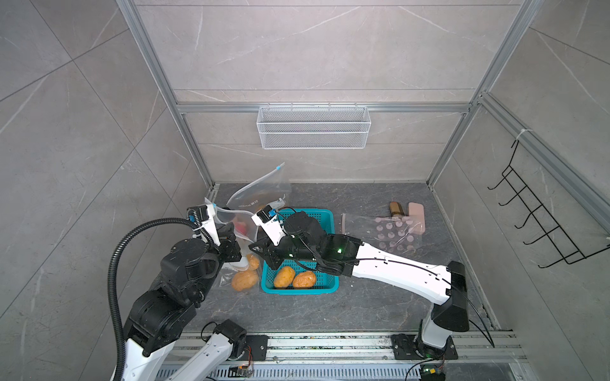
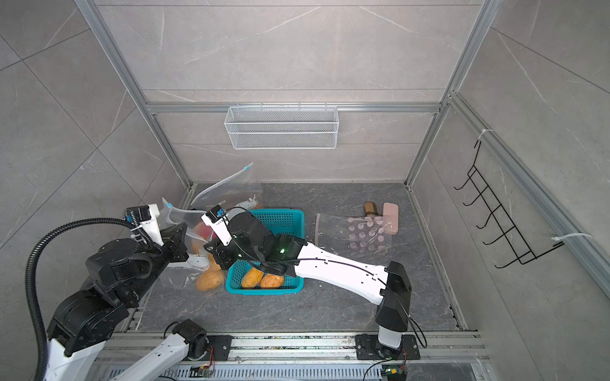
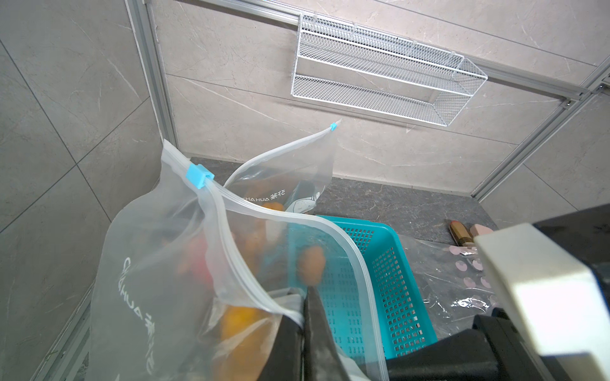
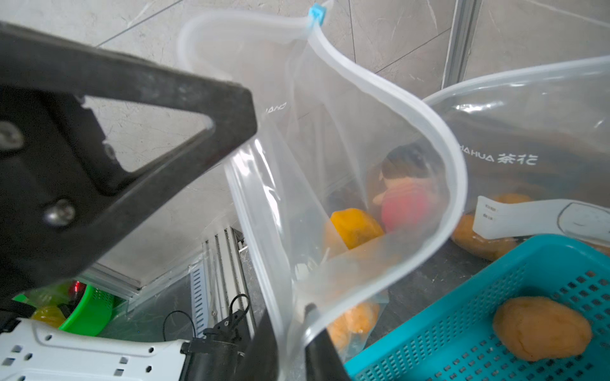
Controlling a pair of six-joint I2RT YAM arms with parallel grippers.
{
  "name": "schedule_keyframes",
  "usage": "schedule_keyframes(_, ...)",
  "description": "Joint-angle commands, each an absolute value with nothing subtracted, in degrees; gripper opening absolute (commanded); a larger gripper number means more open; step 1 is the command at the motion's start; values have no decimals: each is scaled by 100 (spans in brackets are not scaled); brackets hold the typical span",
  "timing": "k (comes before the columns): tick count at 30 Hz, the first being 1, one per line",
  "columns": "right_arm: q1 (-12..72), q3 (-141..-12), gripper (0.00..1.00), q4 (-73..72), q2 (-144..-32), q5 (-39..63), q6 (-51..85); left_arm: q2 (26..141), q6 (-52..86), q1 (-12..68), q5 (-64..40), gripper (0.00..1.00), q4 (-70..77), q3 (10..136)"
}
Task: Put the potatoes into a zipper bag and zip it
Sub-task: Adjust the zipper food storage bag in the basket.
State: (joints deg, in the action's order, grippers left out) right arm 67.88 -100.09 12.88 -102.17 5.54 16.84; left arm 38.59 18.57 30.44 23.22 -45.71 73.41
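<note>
Opening zipper bag [image 3: 158, 264] for remaining potatoes [image 1: 284, 277].
Left hand [image 3: 302, 297] clamped on rim [image 3: 284, 217]; right hand [image 4: 280, 211] straddling it, grip unclear; pull apart next.

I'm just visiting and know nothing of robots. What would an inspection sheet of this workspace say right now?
Surface: dark marbled table.
Job's things: two potatoes in teal basket; more inside open zipper bag.
Clutter: doll behind that bag; second bag, brown bottle, pink block, dotted pouch.
Grippers: left gripper pinches the bag's rim; right gripper straddles it.
Cables: corrugated hose on left arm.
Surroundings: tiled walls, mesh shelf, hook rack.
</note>
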Motion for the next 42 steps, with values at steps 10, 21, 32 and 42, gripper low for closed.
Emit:
schedule_keyframes(10, 6819, -10714, 0, 1624, -10188, 497, 801, 3596, 1375, 3023, 1882, 11, -4290, 7503)
schedule_keyframes(21, 6820, -11624, 0, 1753, -9932, -685, -1405, 3210, 1206, 3027, 1807, 70, -4723, 8026)
schedule_keyframes(32, 6515, -12901, 0, 2369, -10303, -788, -2774, 2890, 1116, 3032, 1766, 70, -4837, 8075)
schedule_keyframes(42, 6189, -9554, 0, 1877, -8539, 64, -3614, 2662, 988, 3031, 1020, 69, -5383, 7038)
